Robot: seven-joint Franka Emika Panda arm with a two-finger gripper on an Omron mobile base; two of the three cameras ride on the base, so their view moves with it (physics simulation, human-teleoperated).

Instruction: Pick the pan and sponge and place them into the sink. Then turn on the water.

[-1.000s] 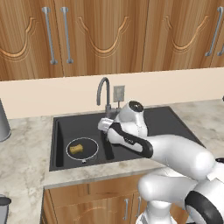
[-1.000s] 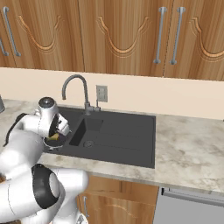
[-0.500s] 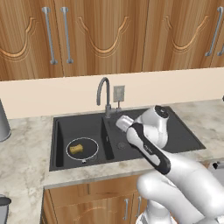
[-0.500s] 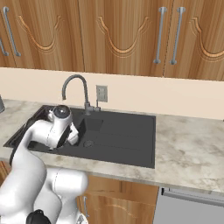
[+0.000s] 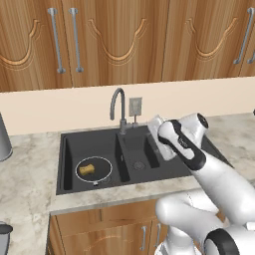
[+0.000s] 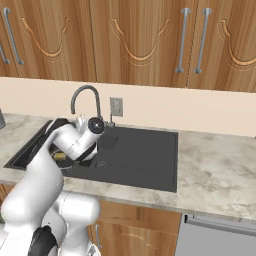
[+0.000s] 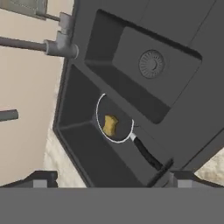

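Task status: both placements are complete; the water step is outstanding.

Pan (image 5: pixel 93 169): lies flat on the floor of the left basin of the sink (image 5: pixel 69 149). In the hand view its thin light rim is only partly visible, and the short dark handle points away from the faucet side, towards the front wall of the basin.

Sponge (image 5: pixel 88 168): rests inside the pan, near its centre. It reads as a small yellow-tan lump in both the left base view and the hand view. In the right base view the arm covers most of that basin, so it confirms little there.

Faucet (image 5: pixel 118 108): stands upright behind the divider between the two basins. No blue stream falls from the spout, so the water is judged to be off.

Gripper (image 7: pixel 109 178): raised above the sink, over the right basin, clear of pan and sponge. Its jaws stand wide apart and hold nothing; only the two dark fingertips show at the bottom of the hand view.

Remaining step: turn on the water. The faucet control is probably the small part at the base of the neck, but it is too small here to confirm. The hand sits just beside the faucet, to its right, so the next move likely calls for a short reach towards that base.
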